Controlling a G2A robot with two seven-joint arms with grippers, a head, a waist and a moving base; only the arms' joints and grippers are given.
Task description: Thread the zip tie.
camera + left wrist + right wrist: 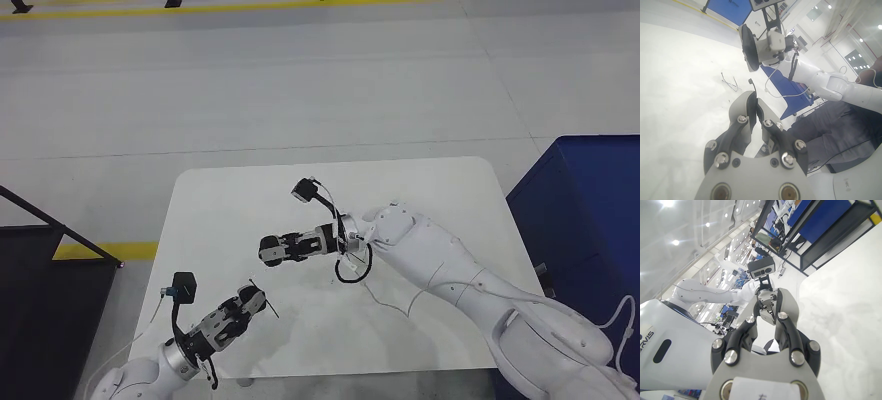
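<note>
My left gripper point(755, 95) is shut on a black zip tie point(752, 86). The tie's square head pokes out past the fingertips. From above, this gripper point(258, 298) hangs over the near left part of the white table point(430, 190), and the zip tie point(270, 310) sticks out of it as a thin dark line. My right gripper point(265, 250) hovers over the table's middle, a short way beyond the left one and pointing at it. Its fingers point(787, 298) stand apart with nothing between them, and the left gripper point(766, 308) shows through the gap.
A few spare zip ties point(728, 83) lie loose on the table; from above they are faint lines point(385, 298) under the right arm. A blue cabinet point(590, 210) stands off the table's right edge, a black frame point(50, 225) off its left.
</note>
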